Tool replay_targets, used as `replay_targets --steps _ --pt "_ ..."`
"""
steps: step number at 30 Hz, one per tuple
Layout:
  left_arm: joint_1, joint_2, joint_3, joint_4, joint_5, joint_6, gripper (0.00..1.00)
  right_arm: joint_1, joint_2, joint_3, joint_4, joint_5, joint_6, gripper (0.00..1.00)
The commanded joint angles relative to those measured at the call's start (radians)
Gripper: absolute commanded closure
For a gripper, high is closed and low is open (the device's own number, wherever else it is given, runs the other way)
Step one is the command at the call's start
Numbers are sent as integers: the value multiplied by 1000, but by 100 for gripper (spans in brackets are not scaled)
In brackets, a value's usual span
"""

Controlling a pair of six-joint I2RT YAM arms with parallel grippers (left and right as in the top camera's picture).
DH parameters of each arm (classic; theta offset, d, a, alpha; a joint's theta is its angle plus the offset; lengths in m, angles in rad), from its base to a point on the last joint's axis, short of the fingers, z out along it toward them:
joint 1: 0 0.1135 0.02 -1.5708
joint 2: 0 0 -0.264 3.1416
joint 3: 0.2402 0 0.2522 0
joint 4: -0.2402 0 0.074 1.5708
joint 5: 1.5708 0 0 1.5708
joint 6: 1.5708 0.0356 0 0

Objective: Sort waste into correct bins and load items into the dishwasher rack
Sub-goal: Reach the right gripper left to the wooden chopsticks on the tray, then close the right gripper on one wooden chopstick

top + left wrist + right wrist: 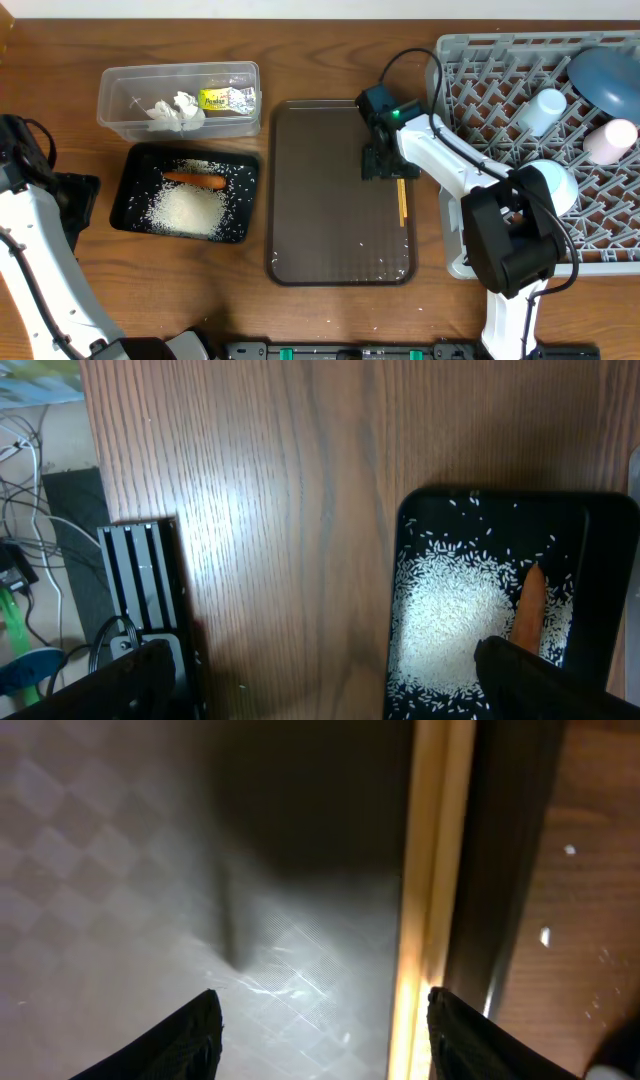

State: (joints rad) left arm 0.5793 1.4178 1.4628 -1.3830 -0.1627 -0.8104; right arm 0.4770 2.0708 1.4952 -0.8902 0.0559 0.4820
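The wooden chopsticks (402,203) lie along the right edge of the brown serving tray (320,240); in the right wrist view they (428,870) run just inside the right fingertip. My right gripper (383,165) (325,1030) is open, low over the tray. The black tray (135,185) holds white rice (190,210) and the orange carrot (195,181). The clear box (120,85) holds the crumpled tissue (175,110) and yellow-green wrapper (228,99). The grey rack (480,90) holds the blue dish (608,75), light-blue cup (542,110), pinkish cup (610,140) and light-blue bowl (552,185). My left gripper (325,680) is open above the wood beside the black tray (605,560), rice (450,615) and carrot (528,615).
A few rice grains lie scattered on the brown serving tray near its lower right. The left arm (40,250) stands at the table's left edge. A black slotted mount (150,575) and cables show past the table edge in the left wrist view.
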Motion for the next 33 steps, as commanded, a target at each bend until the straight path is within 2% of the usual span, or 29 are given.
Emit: replay_targets --steps 1,7,33 --pt "4 4 1 -3 -5 6 2 2 2 -5 6 -12 -35 36" --pt "4 4 1 -3 -5 6 2 0 4 -18 10 7 -23 32" --pt "4 4 1 -3 -5 6 2 13 37 -21 34 15 -23 34"
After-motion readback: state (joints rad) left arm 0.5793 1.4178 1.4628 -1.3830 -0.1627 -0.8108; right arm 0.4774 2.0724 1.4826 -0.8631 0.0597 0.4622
